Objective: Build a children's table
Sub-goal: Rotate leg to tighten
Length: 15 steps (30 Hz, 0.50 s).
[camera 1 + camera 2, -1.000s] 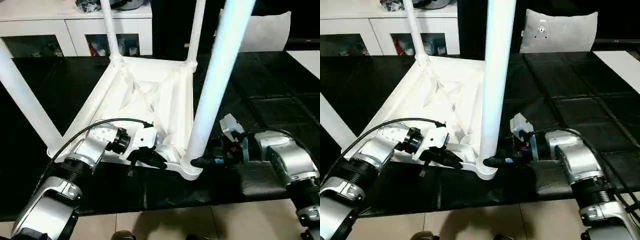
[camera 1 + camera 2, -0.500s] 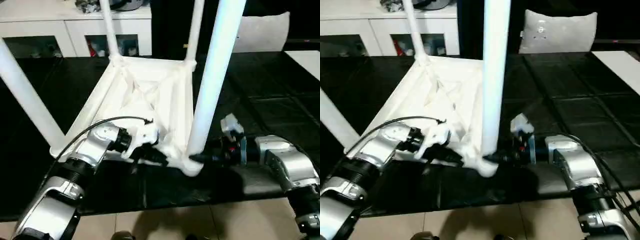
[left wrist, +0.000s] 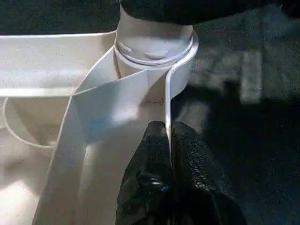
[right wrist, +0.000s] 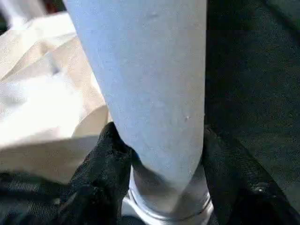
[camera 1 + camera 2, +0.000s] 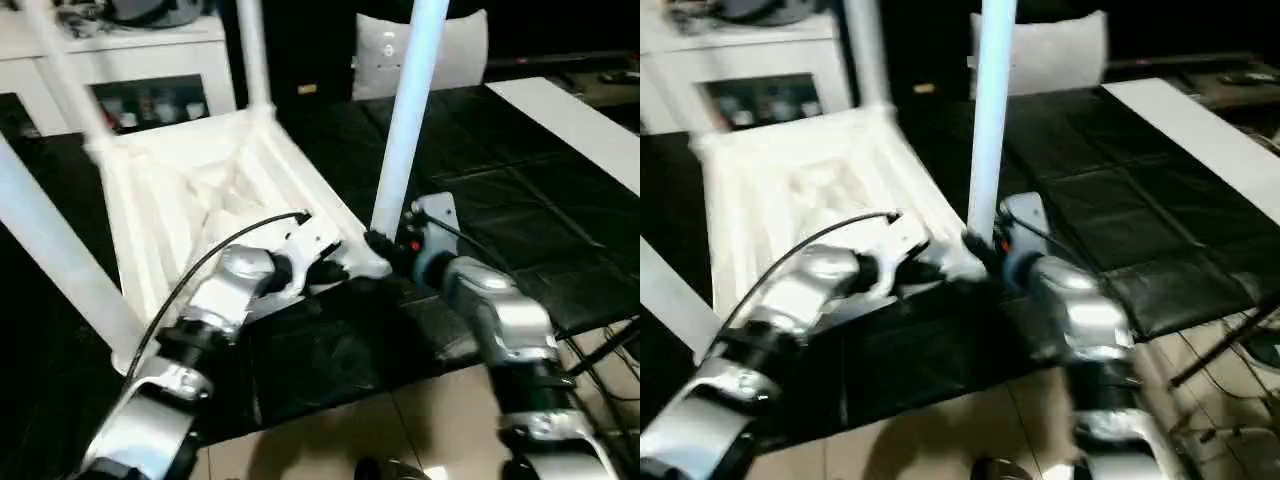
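The children's table (image 5: 200, 190) lies upside down on the black work table (image 5: 520, 210), all four legs standing in their corner sockets — assembly looks nearly done. The left gripper (image 3: 168, 154) pinches the top's thin rim; the right gripper (image 4: 159, 159) clasps the nearest leg (image 5: 405, 120) at its base — probably seating it.

Black-covered work table (image 5: 520, 230); white cabinet (image 5: 130, 70) behind; tiled floor (image 5: 330, 440).

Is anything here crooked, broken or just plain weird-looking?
Nothing looks broken. The white children's table lies upside down on the black work table, legs pointing up, which suits assembly. The left gripper pinches the tabletop's rim beside a corner socket, and the right gripper clasps the base of the near leg, which stands about straight.
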Tool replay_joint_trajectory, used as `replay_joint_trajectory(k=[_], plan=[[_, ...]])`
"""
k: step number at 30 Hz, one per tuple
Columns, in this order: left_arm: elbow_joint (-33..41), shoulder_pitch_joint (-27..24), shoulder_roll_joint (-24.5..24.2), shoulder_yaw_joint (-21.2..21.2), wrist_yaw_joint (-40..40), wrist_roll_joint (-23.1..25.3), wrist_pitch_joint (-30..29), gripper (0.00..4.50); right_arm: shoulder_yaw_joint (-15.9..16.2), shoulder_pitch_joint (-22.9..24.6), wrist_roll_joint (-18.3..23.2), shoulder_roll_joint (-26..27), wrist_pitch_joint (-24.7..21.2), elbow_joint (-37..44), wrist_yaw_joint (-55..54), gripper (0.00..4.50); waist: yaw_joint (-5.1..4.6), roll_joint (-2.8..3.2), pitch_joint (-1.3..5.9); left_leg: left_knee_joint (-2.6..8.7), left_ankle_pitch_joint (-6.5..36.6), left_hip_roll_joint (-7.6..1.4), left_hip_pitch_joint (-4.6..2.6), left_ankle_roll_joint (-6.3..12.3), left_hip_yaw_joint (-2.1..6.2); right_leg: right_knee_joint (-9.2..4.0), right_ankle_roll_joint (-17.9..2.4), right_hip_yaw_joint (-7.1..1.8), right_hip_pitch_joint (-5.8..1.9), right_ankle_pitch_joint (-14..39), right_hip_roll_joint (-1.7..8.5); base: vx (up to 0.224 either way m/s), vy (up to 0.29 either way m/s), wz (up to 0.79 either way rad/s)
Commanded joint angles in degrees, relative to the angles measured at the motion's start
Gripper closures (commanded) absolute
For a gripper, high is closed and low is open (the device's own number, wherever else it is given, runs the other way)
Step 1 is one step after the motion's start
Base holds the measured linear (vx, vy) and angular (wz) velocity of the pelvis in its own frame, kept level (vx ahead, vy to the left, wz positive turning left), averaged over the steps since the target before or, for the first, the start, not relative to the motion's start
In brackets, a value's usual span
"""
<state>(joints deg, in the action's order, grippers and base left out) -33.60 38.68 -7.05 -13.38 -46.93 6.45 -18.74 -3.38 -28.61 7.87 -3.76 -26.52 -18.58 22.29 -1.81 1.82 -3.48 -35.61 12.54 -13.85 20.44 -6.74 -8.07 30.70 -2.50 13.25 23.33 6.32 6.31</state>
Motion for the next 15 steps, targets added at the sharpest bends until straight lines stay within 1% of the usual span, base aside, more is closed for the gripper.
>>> replay_joint_trajectory(k=[1, 2, 3, 4, 5, 6, 7, 8, 9, 10, 11, 12, 13, 14, 15], plan=[[6.58, 1.60, 2.50, -2.14, -3.46, -2.82, 3.86, 4.50, 1.42, -0.40, 0.81, 2.04, 0.28, -1.11, -0.07, 1.81, 0.56, 0.15, 5.21, 3.67, 11.01, 1.16, 0.46, 4.41, -0.46, -4.64, 0.66, -2.38, -4.64, 25.93, 2.70, 0.000, 0.000, 0.00], [6.58, 1.60, 2.50, -2.14, -3.46, -2.82, 3.86, 4.50, 1.42, -0.40, 0.81, 2.04, 0.28, -1.11, -0.07, 1.73, 1.02, 0.17, 5.45, 3.75, 8.68, 0.99, 0.29, 4.70, -0.51, -3.99, -1.26, -2.99, -4.49, 23.27, 2.80, 0.000, 0.000, 0.00], [6.62, 1.35, 1.55, -2.18, -3.83, -2.69, 4.23, 4.50, 1.28, 0.51, 0.66, 1.34, 0.76, -0.01, 0.33, 1.62, 1.26, 0.13, 5.49, 3.76, 7.28, 0.92, 0.49, 5.04, -0.49, -3.58, -2.14, -3.22, -4.56, 21.65, 2.76, 0.000, 0.000, 0.00], [6.49, 1.19, 0.74, -2.19, -4.40, -2.65, 4.83, 4.50, 1.40, 1.37, 0.55, 0.38, 1.30, 0.91, 1.29, 1.49, 1.73, 0.18, 5.62, 3.74, 4.72, 0.67, 0.60, 5.58, -0.46, -2.78, -3.63, -3.68, -4.52, 18.38, 2.77, 0.000, 0.000, 0.00], [6.43, 1.00, 0.10, -2.13, -4.87, -2.54, 5.46, 4.50, 1.33, 2.15, 0.44, -0.39, 1.54, 1.78, 1.96, 1.41, 2.28, 0.29, 5.79, 3.63, 2.32, 0.54, 0.81, 6.18, -0.38, -1.97, -4.68, -4.00, -4.70, 15.12, 2.80, 0.000, 0.000, 0.00], [6.37, 0.80, -0.49, -2.08, -5.32, -2.53, 5.98, 4.50, 1.35, 2.92, 0.65, -1.25, 2.03, 2.58, 2.71, 1.35, 2.97, 0.42, 6.22, 3.38, -0.78, 0.43, 0.73, 6.86, -0.40, -0.94, -6.17, -4.40, -4.67, 10.64, 2.91, 0.000, 0.000, 0.00], [6.36, 0.61, -0.94, -2.02, -5.66, -2.53, 6.38, 4.50, 1.33, 3.53, 0.90, -1.92, 2.48, 3.20, 3.28, 1.21, 3.17, 0.24, 6.35, 3.22, -2.59, 0.48, 0.84, 7.40, -0.37, -0.52, -6.82, -4.55, -4.62, 8.32, 2.78, 0.000, 0.000, 0.00], [6.30, 0.42, -1.42, -2.05, -6.34, -2.63, 7.04, 4.50, 1.53, 4.15, 1.18, -2.74, 2.85, 3.88, 4.51, 1.09, 3.37, 0.26, 6.37, 3.11, -4.04, 0.53, 0.88, 7.97, -0.43, -0.20, -7.46, -4.66, -4.55, 6.63, 2.74, 0.000, 0.000, 0.00], [6.20, 0.15, -2.08, -2.14, -7.42, -2.82, 8.00, 4.50, 1.88, 4.95, 1.43, -3.75, 3.27, 4.69, 6.22, 1.01, 4.32, -0.02, 6.26, 2.89, -5.15, 0.83, 1.10, 9.11, -0.79, 0.23, -8.25, -4.99, -4.38, 5.32, 2.63, 0.000, 0.000, 0.00], [5.27, -0.32, -4.13, -2.60, -10.35, -2.81, 10.90, 4.50, 2.52, 7.30, 2.21, -6.83, 4.04, 7.24, 11.13, 0.97, 4.97, -0.03, 6.16, 2.93, -3.69, 0.95, 0.97, 9.36, -1.08, 0.00, -7.81, -5.13, -4.29, 6.93, 2.58, 0.000, 0.000, 0.00], [5.27, -0.32, -4.13, -2.60, -10.35, -2.81, 10.90, 4.50, 2.52, 7.30, 2.21, -6.83, 4.04, 7.24, 11.13, 0.89, 5.32, -0.05, 6.01, 2.99, -2.67, 0.99, 1.00, 9.32, -1.19, -0.17, -7.43, -5.14, -4.23, 8.29, 2.59, 0.000, 0.000, 0.00], [4.23, -0.78, -5.95, -2.81, -13.65, -3.39, 13.51, 4.50, 2.88, 9.75, 3.45, -9.97, 4.53, 9.69, 16.28, 0.77, 5.96, 0.24, 5.82, 3.15, -0.57, 0.93, 0.73, 8.63, -1.34, -0.62, -6.60, -5.17, -4.04, 11.47, 2.61, 0.000, 0.000, 0.00], [3.48, -0.85, -6.81, -2.96, -15.57, -3.73, 15.62, 4.50, 2.97, 10.98, 4.34, -11.62, 4.73, 10.92, 19.14, 0.77, 6.18, 0.06, 5.75, 3.20, 0.53, 0.90, 0.57, 8.35, -1.45, -0.92, -5.99, -5.20, -3.99, 12.93, 2.52, 0.000, 0.000, 0.00], [3.05, -0.86, -7.27, -3.05, -16.58, -3.90, 16.79, 4.50, 3.01, 11.63, 4.83, -12.50, 4.84, 11.58, 20.65, 0.57, 6.35, 0.01, 5.54, 3.37, 1.92, 0.86, 0.61, 8.03, -1.45, -1.16, -5.37, -5.19, -4.02, 14.64, 2.55, 0.000, 0.000, 0.00], [2.17, -0.86, -8.07, -3.02, -18.25, -4.21, 18.12, 4.50, 3.01, 13.05, 5.76, -14.34, 5.32, 13.00, 23.68, 0.52, 6.85, 0.03, 5.29, 3.62, 4.78, 0.94, 0.53, 6.52, -1.63, -1.77, -3.28, -5.04, -4.01, 19.13, 2.40, 0.000, 0.000, 0.00]])
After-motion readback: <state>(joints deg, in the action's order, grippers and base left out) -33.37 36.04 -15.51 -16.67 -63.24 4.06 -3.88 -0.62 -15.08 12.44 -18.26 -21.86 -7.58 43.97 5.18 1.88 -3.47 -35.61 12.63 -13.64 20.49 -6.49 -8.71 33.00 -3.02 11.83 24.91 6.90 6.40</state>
